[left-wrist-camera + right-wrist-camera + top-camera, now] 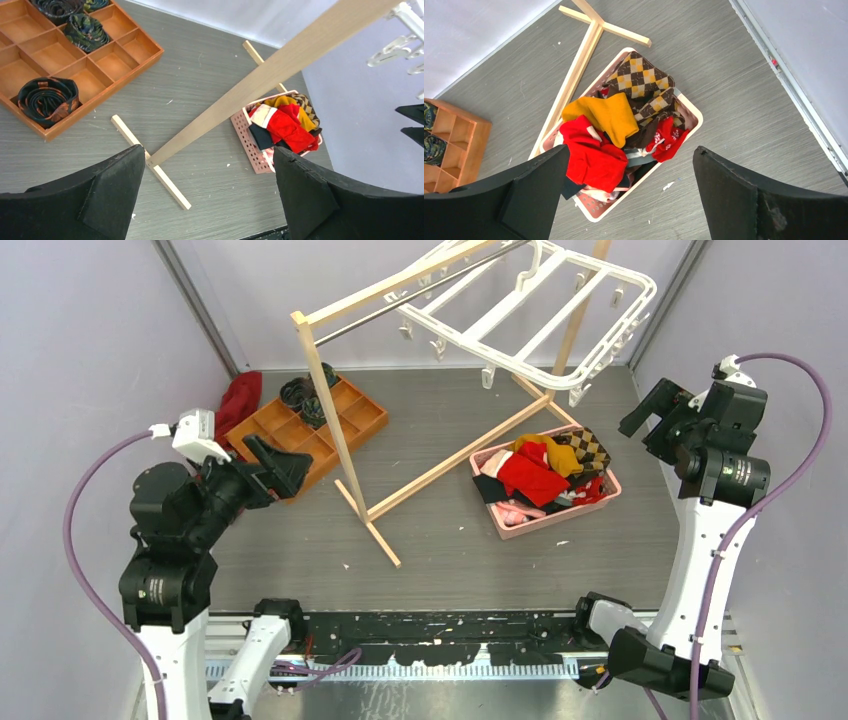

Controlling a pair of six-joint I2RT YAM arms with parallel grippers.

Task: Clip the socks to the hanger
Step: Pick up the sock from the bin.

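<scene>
Looking at white plastic hanger (530, 315) top centre, hooked on wood rack (329, 410), tilted, crossbars running lower-left to upper-right, clips dangling. Spotting red socks (530, 478) bunched in pink mesh basket (245, 137) mid-right, no clear axis. Seeing L gripper (275, 465) & R gripper (650, 410) spread wide, empty.

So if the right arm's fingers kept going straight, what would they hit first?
Likely the red socks and mustard garment heaped in the pink basket. Nothing appears between them and the open fingers, though depth is unclear.
</scene>
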